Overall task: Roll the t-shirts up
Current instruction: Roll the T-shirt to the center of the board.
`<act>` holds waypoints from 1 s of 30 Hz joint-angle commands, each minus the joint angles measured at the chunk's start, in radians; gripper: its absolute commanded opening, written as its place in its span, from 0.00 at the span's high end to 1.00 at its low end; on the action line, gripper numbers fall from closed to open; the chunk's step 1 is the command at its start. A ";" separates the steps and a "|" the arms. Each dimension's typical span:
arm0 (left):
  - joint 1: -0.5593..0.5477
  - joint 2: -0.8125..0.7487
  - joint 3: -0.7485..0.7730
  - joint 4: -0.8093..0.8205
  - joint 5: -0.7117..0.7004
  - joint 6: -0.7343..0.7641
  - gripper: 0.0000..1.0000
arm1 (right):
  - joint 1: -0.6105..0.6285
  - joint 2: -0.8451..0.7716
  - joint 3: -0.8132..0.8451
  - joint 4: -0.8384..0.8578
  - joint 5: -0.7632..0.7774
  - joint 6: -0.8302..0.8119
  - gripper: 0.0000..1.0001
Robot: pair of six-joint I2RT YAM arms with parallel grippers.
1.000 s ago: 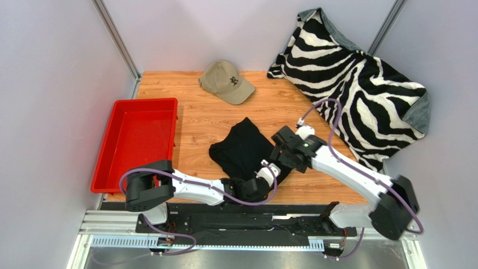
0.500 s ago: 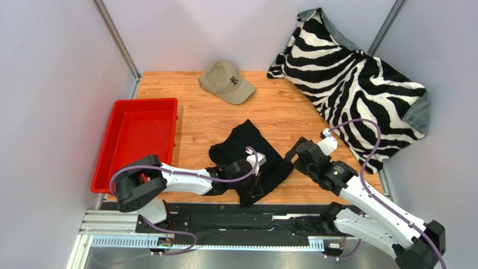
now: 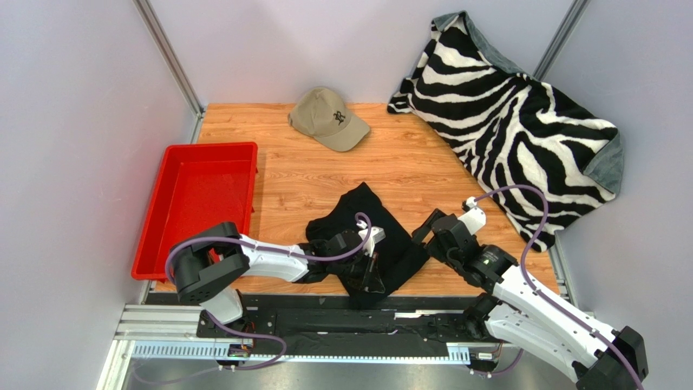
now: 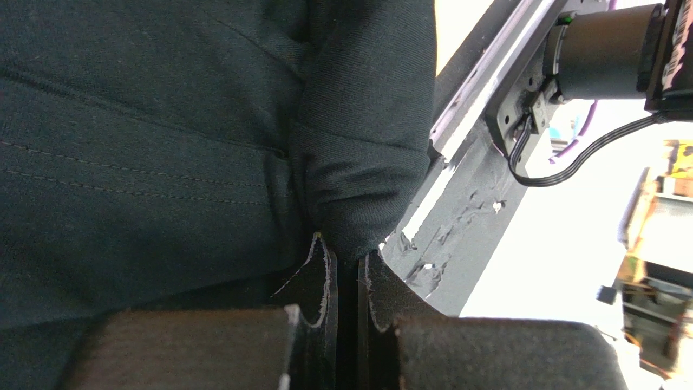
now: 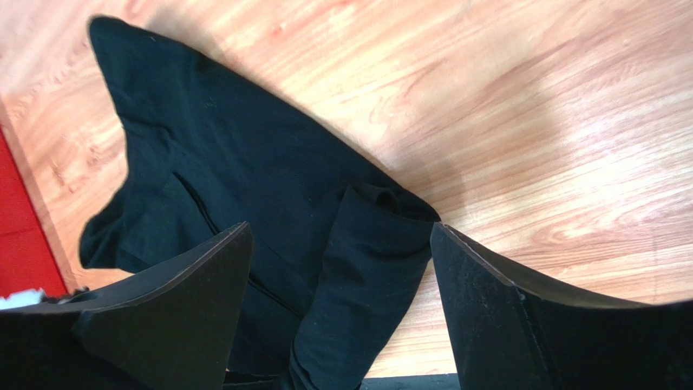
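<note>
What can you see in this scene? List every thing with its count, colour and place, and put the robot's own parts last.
t-shirt: one, black, crumpled at the near middle of the table
baseball cap: one, tan, far side of the table, left of the blanket
blanket: one, black-and-white zebra stripes, far right
tray: one, red, left edge of the table
table: one, light wood grain, under the t-shirt and the cap
left gripper: one, black, shut on a fold of the t-shirt by the near edge
right gripper: one, black, open, above the t-shirt's right side
</note>
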 commanded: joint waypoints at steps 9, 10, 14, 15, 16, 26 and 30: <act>0.055 0.056 -0.008 0.071 0.086 -0.115 1.00 | -0.001 0.058 -0.041 -0.008 -0.172 0.028 0.22; 0.055 0.065 -0.012 0.076 0.088 -0.129 1.00 | -0.001 0.058 -0.050 -0.008 -0.188 0.032 0.22; 0.061 0.096 -0.012 0.083 0.109 -0.141 1.00 | -0.001 0.033 -0.110 0.030 -0.205 0.062 0.25; 0.063 0.101 -0.014 0.093 0.112 -0.141 1.00 | -0.001 0.033 -0.119 0.044 -0.219 0.066 0.26; 0.063 0.102 -0.015 0.096 0.114 -0.143 1.00 | -0.001 0.041 -0.136 0.056 -0.222 0.068 0.27; 0.141 0.127 -0.043 0.126 0.204 -0.100 1.00 | -0.001 0.298 -0.064 0.188 -0.199 0.020 0.44; 0.198 0.145 -0.014 0.100 0.238 -0.042 1.00 | -0.039 0.393 0.002 0.196 -0.155 -0.020 0.50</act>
